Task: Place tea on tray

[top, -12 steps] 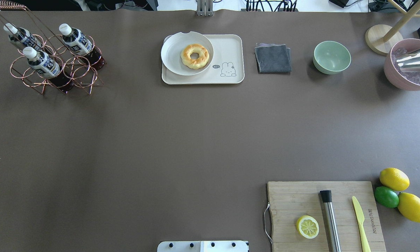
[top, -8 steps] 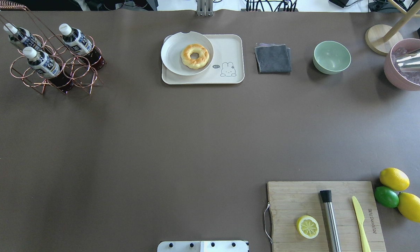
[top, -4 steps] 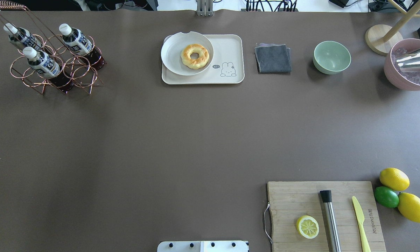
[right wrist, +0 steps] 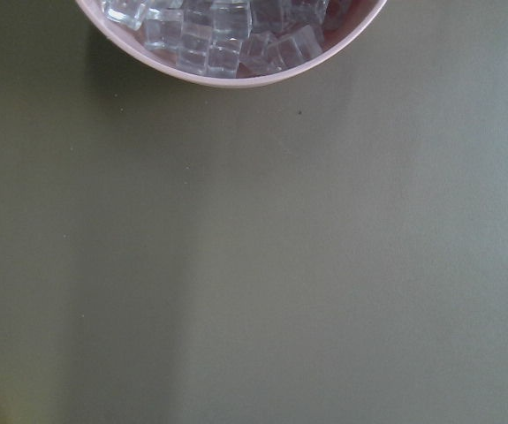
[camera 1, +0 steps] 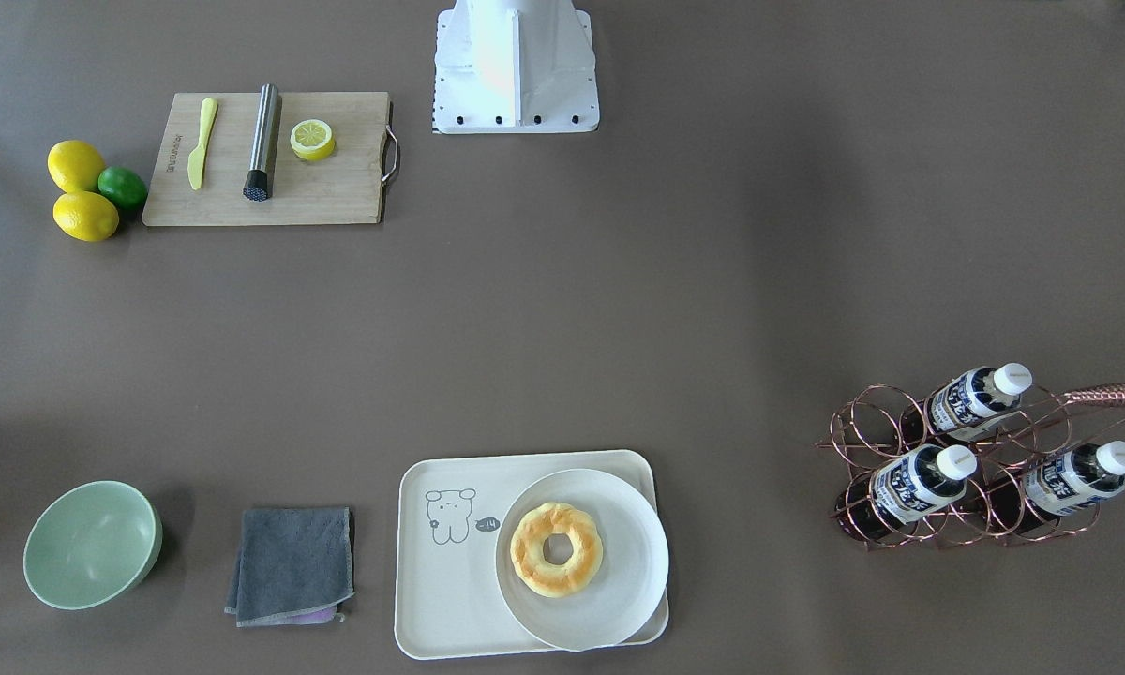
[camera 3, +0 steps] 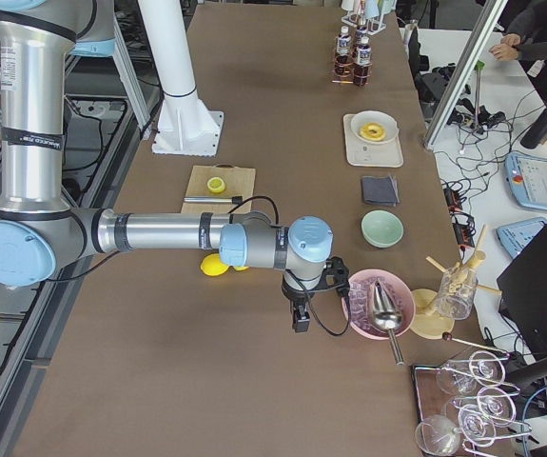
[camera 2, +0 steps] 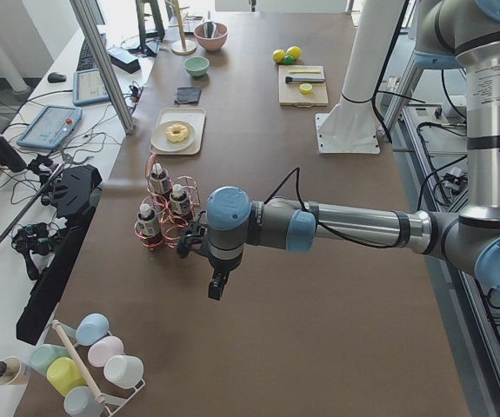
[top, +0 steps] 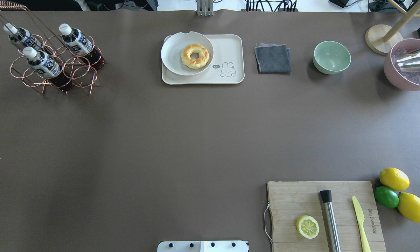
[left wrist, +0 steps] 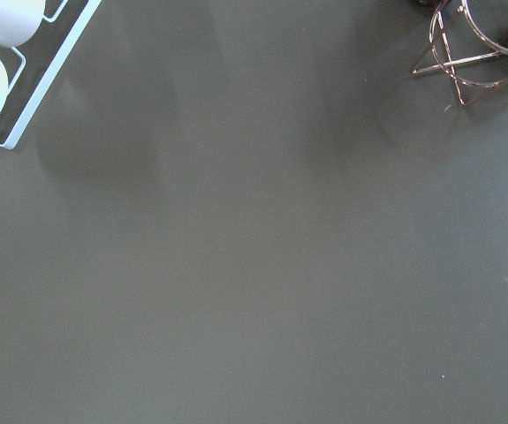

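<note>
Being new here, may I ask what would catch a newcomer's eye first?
A copper rack of three dark tea bottles stands in the far left corner. Mid far edge, a golden doughnut sits on a plate on the cream tray. Bright lemons and a lime lie beside the near-right cutting board.

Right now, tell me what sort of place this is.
Most likely a robotics lab staged as a café counter: a robot arm over a brown table, control tablets beside it, and props like a doughnut and bottled tea.
</note>
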